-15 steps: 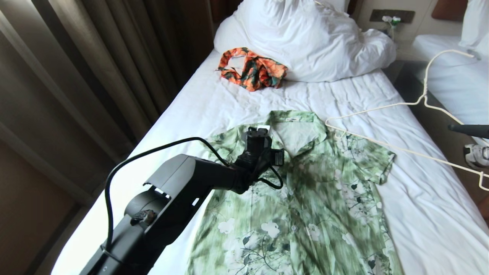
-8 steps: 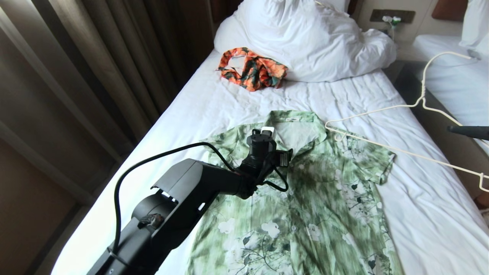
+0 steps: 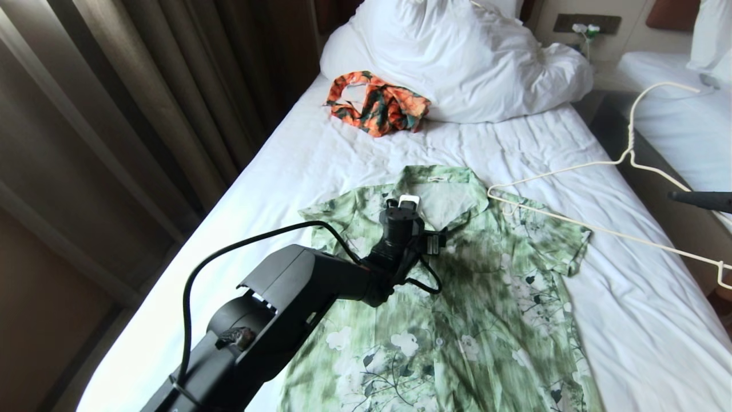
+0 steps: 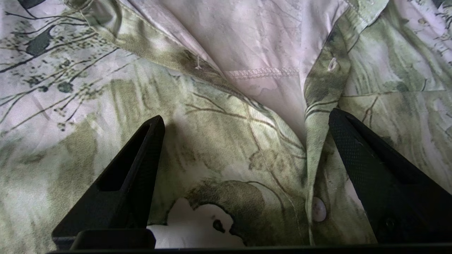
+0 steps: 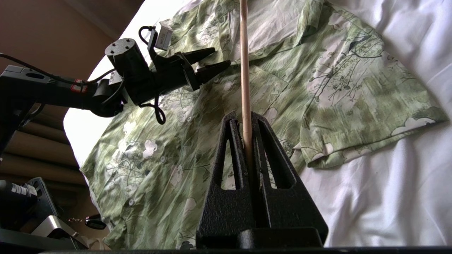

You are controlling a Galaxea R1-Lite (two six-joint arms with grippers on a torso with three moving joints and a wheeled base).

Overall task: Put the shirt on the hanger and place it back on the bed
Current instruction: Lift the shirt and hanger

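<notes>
**Left jaws wide over the collar, right arm pinching the hanger**

Head view first: you've got the shirt lying flat and front-up on the bed, collar pointing to 12 o'clock. Your left gripper sits right over the collar's left side, arm coming in from 7 o'clock. The hanger floats out at 3 o'clock of the collar, one end touching or just over the shirt's right shoulder, hook up toward 1 o'clock above the second bed. An orange patterned garment lies at 12 o'clock against the pillows, well apart from the shirt.

Left wrist view: your fingers are spread far apart with nothing between them, just above the open neckline and the top button. Can't tell if the tips touch the cloth.

Right wrist view: your right gripper is squeezed tight on the hanger's thin wire, which runs straight out to 12 o'clock over the collar. Your left gripper shows at 10 o'clock, jaws parted above the fabric.
</notes>
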